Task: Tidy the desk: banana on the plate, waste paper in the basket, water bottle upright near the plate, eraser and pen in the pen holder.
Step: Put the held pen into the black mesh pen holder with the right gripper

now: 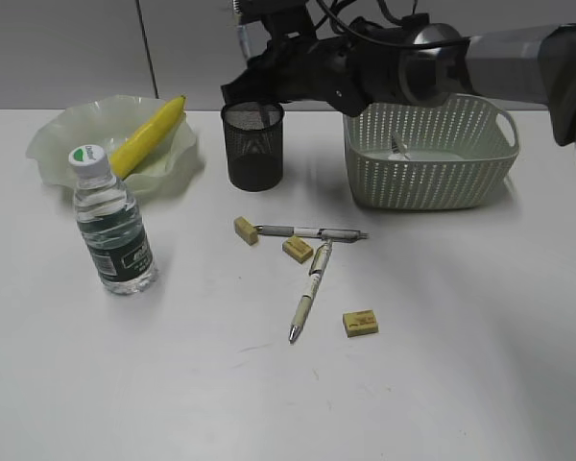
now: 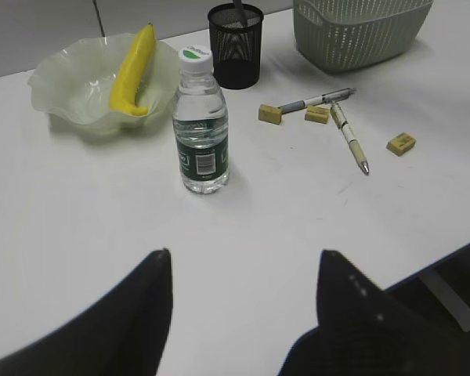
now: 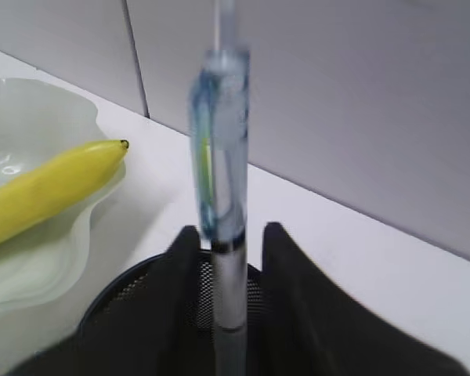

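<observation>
- The left gripper [image 2: 243,270] hangs high over the near edge of the desk [image 2: 78,227], its two dark fingers spread wide with nothing between them; it looks idle.
- Just beyond it the water bottle [image 2: 201,125] stands upright, cap on, close beside the plate [image 2: 55,82]; that part of the task looks done.
- On the middle of the desk lie the things yet to be put away: two pens, one lying crosswise [image 1: 312,231] and one pointing toward the viewer [image 1: 308,293], their ends meeting, and three small tan erasers [image 1: 246,230] [image 1: 298,249] [image 1: 360,323], the last lying apart from the others.
- Farther back, the banana [image 1: 150,134] rests in the plate, its tip over the rim.
- The step in hand is pens into the pen holder [image 1: 253,144]. The right gripper [image 3: 229,243] hovers over the holder's mouth; a clear blue-tinted pen [image 3: 222,157] stands upright between its fingers, lower end inside the cup. The pen is blurred, and whether the fingers pinch it or have let go cannot be told.
- The next move probably calls for letting the pen drop fully, lifting clear of the cup without tipping it, then reaching to the loose pens.
- At the far right sits the basket [image 1: 432,154]; something small and pale shows inside, likely the waste paper, though it is too small to be sure.
</observation>
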